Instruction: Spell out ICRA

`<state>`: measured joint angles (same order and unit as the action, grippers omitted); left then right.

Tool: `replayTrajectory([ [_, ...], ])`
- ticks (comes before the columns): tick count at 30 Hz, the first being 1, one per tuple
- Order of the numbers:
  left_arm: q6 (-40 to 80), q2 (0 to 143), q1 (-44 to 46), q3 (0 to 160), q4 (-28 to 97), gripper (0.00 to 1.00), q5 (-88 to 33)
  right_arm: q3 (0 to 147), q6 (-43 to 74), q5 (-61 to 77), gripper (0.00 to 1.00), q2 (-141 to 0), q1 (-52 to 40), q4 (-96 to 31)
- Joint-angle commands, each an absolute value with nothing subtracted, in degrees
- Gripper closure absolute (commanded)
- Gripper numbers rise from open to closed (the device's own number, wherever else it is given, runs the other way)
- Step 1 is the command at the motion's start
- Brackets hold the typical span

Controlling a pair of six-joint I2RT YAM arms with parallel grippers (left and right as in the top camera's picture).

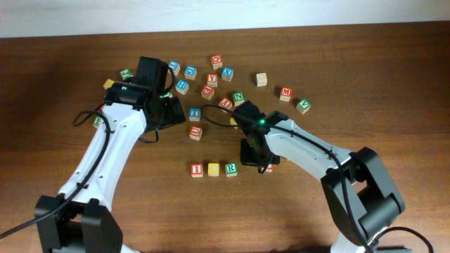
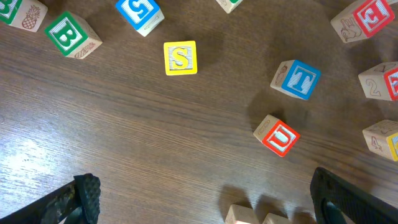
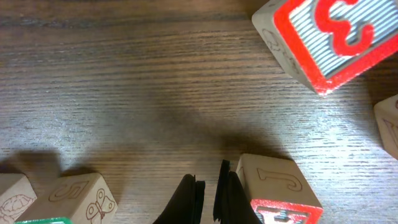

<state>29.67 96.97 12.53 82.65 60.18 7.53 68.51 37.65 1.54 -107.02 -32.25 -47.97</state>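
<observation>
your left gripper (image 2: 205, 190) hangs wide open over the loose blocks (image 1: 212, 79), and your right gripper (image 3: 208, 190) is clenched on nothing just beside the R end of the I-C-R row (image 1: 214, 169) mid-table

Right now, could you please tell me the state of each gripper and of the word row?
Left gripper: open, empty.
Right gripper: shut, holding nothing.
Row: I, C, R set side by side; no fourth letter yet.
Red block: lying loose, ungripped.
</observation>
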Motion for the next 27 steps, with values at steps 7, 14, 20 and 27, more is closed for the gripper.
replayTrajectory([
  [7, 30.4, 96.4, 12.6, 83.2, 60.1, 0.01, 7.8, 80.3, 34.1, 0.8, 0.95, -99.1, -26.5, -68.2],
  [14, 30.4, 96.4, 12.6, 83.2, 60.1, 0.01, 7.8, 69.0, 37.2, 5.3, 0.96, -101.0, -30.7, -52.2],
  [20, 30.4, 96.4, 12.6, 83.2, 60.1, 0.01, 7.8, 62.4, 38.0, 5.4, 0.96, -101.0, -30.7, -47.5],
  [27, 30.4, 96.4, 12.6, 83.2, 60.1, 0.01, 7.8, 60.1, 37.7, 5.8, 0.96, -101.0, -30.7, -46.7],
])
